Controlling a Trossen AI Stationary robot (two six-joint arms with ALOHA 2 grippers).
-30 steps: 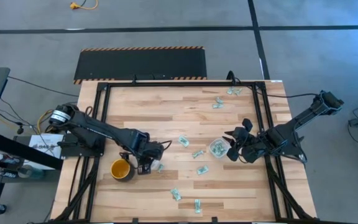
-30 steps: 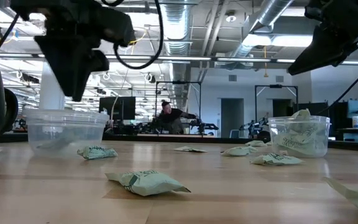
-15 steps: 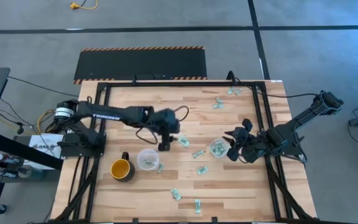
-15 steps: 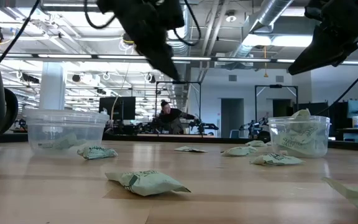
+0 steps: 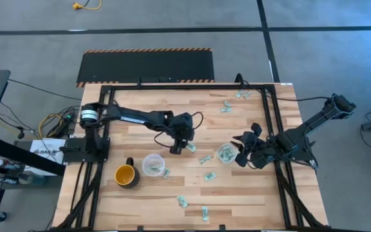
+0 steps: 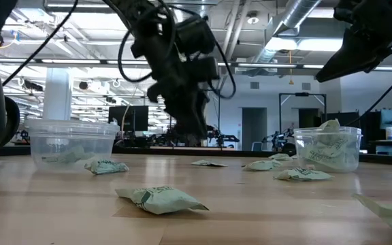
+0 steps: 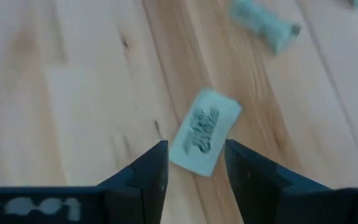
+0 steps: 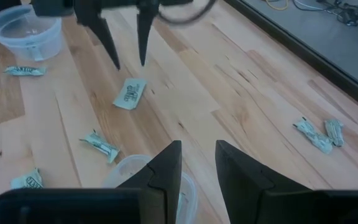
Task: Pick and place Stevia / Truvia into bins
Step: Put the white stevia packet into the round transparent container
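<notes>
Hovering with fingers spread just above a flat sachet (left gripper); waiting beside a filled cup, fingers parted (right gripper).

The tabletop is pale butcher-block wood, built of narrow glued strips with visible grain and a smooth, faintly satin finish. A matt black metal frame runs along its edges. The small rectangular sachets are thin paper, pale green and white with a dull printed surface; several look creased or crumpled. The two small round cups are clear, translucent plastic, lightly glossy with a cloudy sheen. The black mug with a yellow-orange inside has a shiny glazed look. Both dark grippers, left gripper and right gripper, have matt black, smooth, plastic-looking fingers. The floor is dull grey and smooth.
</notes>
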